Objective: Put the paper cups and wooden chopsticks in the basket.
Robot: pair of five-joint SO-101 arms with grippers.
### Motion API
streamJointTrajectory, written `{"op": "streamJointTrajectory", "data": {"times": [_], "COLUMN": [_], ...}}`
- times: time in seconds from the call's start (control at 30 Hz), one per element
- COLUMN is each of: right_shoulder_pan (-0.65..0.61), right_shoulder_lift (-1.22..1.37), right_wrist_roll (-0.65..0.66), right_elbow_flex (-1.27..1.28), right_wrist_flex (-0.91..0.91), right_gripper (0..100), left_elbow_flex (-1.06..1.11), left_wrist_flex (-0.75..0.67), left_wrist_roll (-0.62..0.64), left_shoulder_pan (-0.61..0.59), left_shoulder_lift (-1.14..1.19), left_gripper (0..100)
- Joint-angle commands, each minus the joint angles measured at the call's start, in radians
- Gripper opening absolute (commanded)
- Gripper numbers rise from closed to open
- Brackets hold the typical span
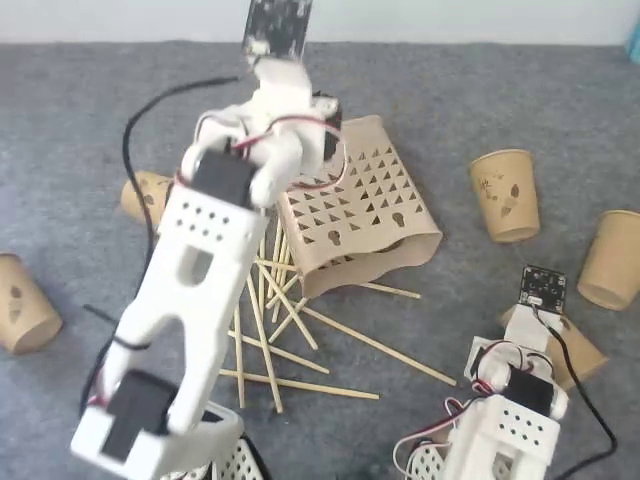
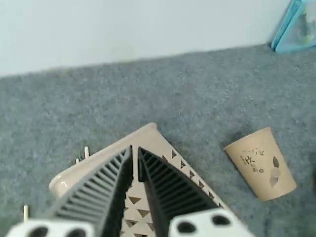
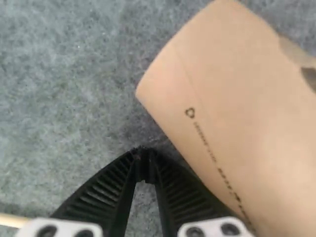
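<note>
Left hand (image 2: 135, 149) above side-lying basket (image 1: 370, 210)

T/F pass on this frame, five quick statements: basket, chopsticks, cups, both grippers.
1. The basket stands upright. False: it lies tipped over, a perforated wall facing up.
2. Chopsticks lie scattered on the carpet by the basket. True.
3. The right gripper holds a cup. False: it is shut on nothing, beside that cup, which lies on its side.
4. The left gripper is over the basket. True.
5. Four or more paper cups lie on the carpet outside the basket. True.
</note>
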Motion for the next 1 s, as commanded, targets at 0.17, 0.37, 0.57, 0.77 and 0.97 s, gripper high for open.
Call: {"op": "streamJointTrajectory", "data": {"times": [0.17, 0.37, 0.57, 0.77, 0.97], "right_shoulder_pan": [0.038, 0.036, 0.036, 0.036, 0.036], "right_shoulder_lift": [-0.004, -0.004, -0.004, -0.004, -0.004], "right_wrist_roll": [0.011, 0.011, 0.011, 0.011, 0.011], "right_elbow_flex": [-0.032, -0.032, -0.032, -0.032, -0.032], "right_wrist_flex": [-0.022, -0.022, -0.022, -0.022, -0.022], "right_gripper": [0.6, 0.6, 0.6, 0.6, 0.6], "left_elbow_flex": [-0.209, -0.053, 0.429, 0.891, 1.161], "left_wrist_flex": [0.428, 0.52, 0.316, 0.175, 0.216], "left_wrist_roll": [-0.175, -0.273, -0.307, -0.348, -0.354], "left_shoulder_pan": [0.04, 0.077, 0.077, 0.068, 0.068], "left_shoulder_lift": [0.043, -0.106, -0.466, -0.87, -1.201], "left_gripper": [2, 3, 4, 14, 26]}}
